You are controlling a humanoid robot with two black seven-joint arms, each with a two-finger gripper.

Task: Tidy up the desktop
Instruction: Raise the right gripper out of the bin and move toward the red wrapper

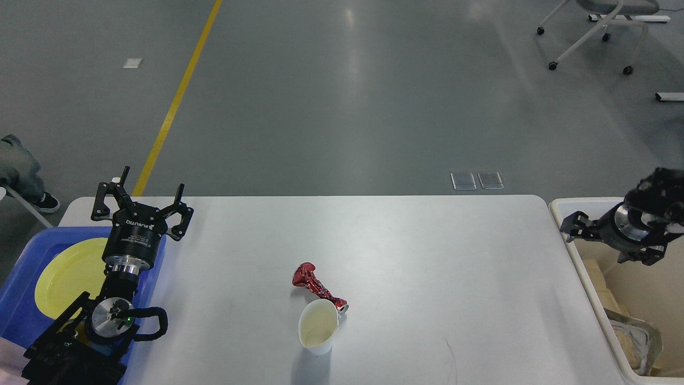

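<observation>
Two leftovers, crushed red can (319, 289) touching paper cup (319, 333), lie mid-desktop (427, 256), somewhat nearer our spread-fingered, empty left gripper (140, 199); our right gripper (580, 227) is over the white bin.

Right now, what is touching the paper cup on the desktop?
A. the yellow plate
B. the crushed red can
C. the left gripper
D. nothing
B: the crushed red can lies against the paper cup's rim on the desktop, while the left gripper hangs open far off over the blue tray.
</observation>
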